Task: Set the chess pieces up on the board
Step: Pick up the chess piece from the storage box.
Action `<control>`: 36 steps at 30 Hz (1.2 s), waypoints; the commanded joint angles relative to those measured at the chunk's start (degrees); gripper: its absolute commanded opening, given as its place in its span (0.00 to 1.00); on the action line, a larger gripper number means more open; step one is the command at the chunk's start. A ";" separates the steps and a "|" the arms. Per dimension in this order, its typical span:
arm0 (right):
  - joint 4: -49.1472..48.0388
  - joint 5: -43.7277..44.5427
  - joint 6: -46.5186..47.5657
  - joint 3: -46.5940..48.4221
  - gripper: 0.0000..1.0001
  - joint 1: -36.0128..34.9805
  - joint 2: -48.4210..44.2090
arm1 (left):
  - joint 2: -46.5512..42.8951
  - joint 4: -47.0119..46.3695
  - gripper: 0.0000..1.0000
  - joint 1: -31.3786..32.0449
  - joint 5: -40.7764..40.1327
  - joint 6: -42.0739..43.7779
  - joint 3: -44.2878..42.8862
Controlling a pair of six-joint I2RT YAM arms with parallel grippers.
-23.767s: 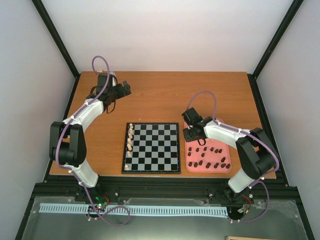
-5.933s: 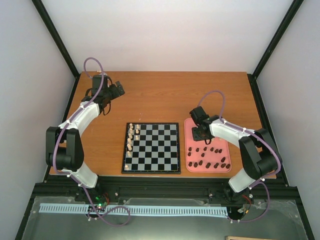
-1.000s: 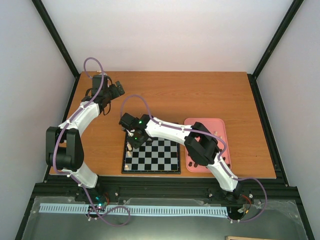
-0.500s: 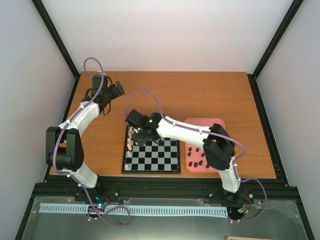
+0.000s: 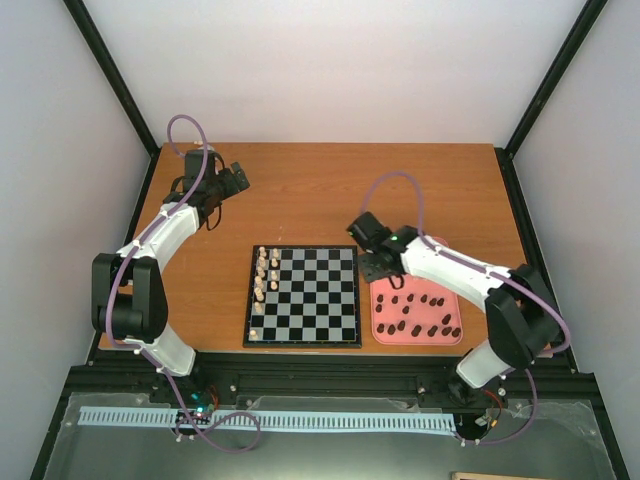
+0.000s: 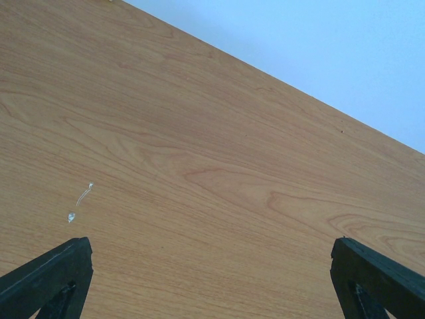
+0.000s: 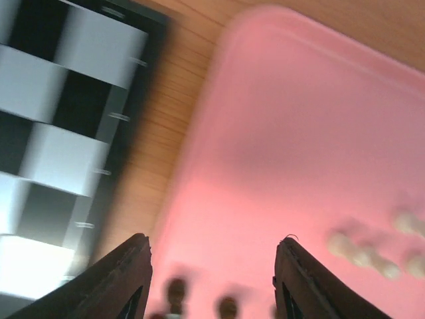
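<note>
The cream pieces (image 5: pixel 260 285) stand on the board (image 5: pixel 320 300), in the two files along its left edge. They are bunched toward the far end, with one alone near the near corner. The rest of the squares are bare. The board lies flat on the table (image 5: pixel 330 190), between my two arms.

Just beside the board's right edge sits the pink tray (image 5: pixel 450 300), with a thin strip of wood showing between them. The dark pieces (image 5: pixel 415 329) are scattered loose across the tray's near half. I cannot tell which of them stand and which lie down. In the right wrist view a few pale pieces (image 7: pixel 345 246) also show on the tray (image 7: pixel 285 153), off to the right. They are too blurred to identify, and two dark ones (image 7: pixel 176 289) smear along the bottom edge.

My right gripper (image 5: pixel 372 266) hovers over the tray's far left corner, close to the board's edge (image 7: pixel 60 100). Its fingers (image 7: pixel 129 279) are spread apart with nothing between them (image 7: pixel 214 239).

My left gripper (image 5: pixel 232 180) hangs well away, over the far left part of the table. Its wrist view shows only bare wood (image 6: pixel 199 166) and both fingers (image 6: pixel 56 279) released wide, holding nothing.
</note>
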State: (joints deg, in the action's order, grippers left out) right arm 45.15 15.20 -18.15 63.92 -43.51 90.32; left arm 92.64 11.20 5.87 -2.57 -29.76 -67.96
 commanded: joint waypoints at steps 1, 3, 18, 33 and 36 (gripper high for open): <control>-3.16 0.98 -2.78 -7.49 0.52 6.78 -4.59 | -0.22 -0.30 1.00 -0.37 -0.36 0.49 -1.17; -3.92 0.88 -2.83 -9.93 0.52 9.59 -5.69 | -0.01 -0.39 1.00 -0.42 -0.26 0.47 -1.25; -7.67 0.35 -1.15 -14.35 0.47 18.46 -3.92 | 0.69 -0.74 1.00 -0.40 0.36 0.27 -1.38; -8.98 0.09 -0.02 -13.41 0.33 20.19 -0.85 | 1.44 -0.83 1.00 -0.33 0.30 0.23 -1.56; -9.15 0.10 0.07 -13.50 0.26 20.52 -0.33 | 1.52 -0.83 1.00 -0.30 0.21 0.23 -1.56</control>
State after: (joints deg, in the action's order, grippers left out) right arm 37.15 14.92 -18.15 49.45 -23.90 89.03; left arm 93.80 11.18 5.87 -2.28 -29.76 -67.96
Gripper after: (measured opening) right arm 0.291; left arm 0.997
